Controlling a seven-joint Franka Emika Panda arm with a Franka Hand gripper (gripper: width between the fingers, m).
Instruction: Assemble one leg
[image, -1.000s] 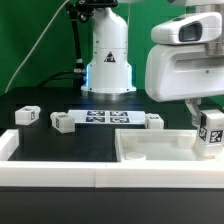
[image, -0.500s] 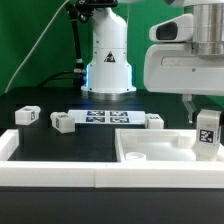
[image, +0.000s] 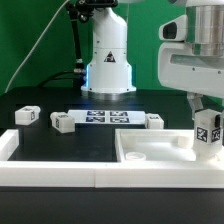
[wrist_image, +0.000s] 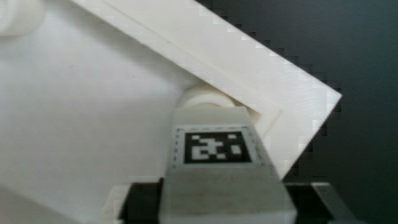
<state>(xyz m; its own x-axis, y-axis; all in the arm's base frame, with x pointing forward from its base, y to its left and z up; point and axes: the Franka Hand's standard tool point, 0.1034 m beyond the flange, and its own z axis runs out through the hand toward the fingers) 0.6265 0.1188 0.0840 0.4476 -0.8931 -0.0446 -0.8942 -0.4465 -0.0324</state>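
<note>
My gripper (image: 206, 118) is shut on a leg (image: 207, 134), a short white square post with tag markers, and holds it upright over the front right corner of the white tray-like tabletop (image: 150, 160). In the wrist view the leg (wrist_image: 217, 160) sits between my dark fingers (wrist_image: 146, 200), its tagged end pointing at a round socket (wrist_image: 210, 100) in the tabletop's corner (wrist_image: 107, 120). Three more legs lie on the black table: one at the exterior view's left (image: 27, 116), one (image: 63, 122) beside it, and one (image: 154, 121) behind the tabletop.
The marker board (image: 105, 118) lies flat on the table before the arm's white base (image: 108, 60). White border rails run along the front (image: 60, 178) and the left (image: 8, 145). A second round socket (image: 137, 156) shows near the tabletop's front left corner.
My gripper with the leg is at the same place and height over the tabletop's corner as a second ago. The other legs have not moved.
</note>
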